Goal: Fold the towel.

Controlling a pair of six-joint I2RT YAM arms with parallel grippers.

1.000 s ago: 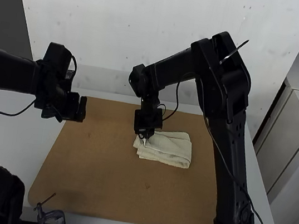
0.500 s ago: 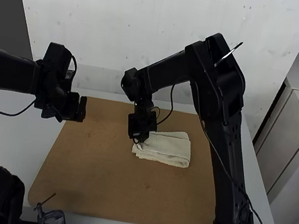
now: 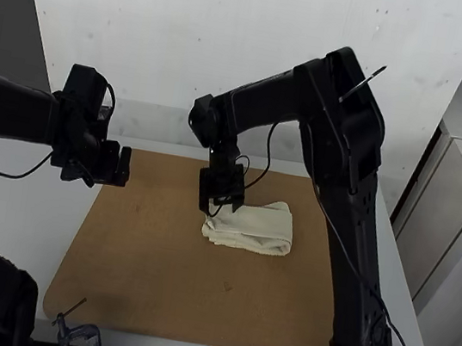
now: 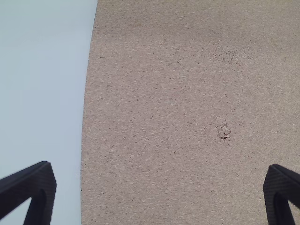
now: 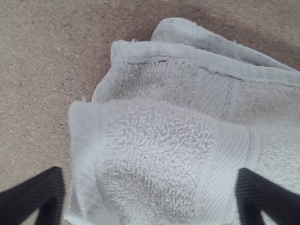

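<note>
We are seeing the cream towel point(image 3: 259, 231) lying on the brown board point(image 3: 146, 273), right of its middle, folded into a compact, layered bundle with slightly uneven edges. We are finding the right gripper point(image 3: 219, 208) hanging over the towel's left end, its fingers standing spread, pinching nothing: in its wrist view, one finger point(image 5: 255, 194) is sitting over the cloth, the other point(image 5: 40, 194) over the board just beside it. Farther left, we are watching the left gripper point(image 3: 119, 165) hovering over the board's far left edge, its fingers spread wide and empty. Around the board, we are seeing the white table point(image 3: 396, 289).
</note>
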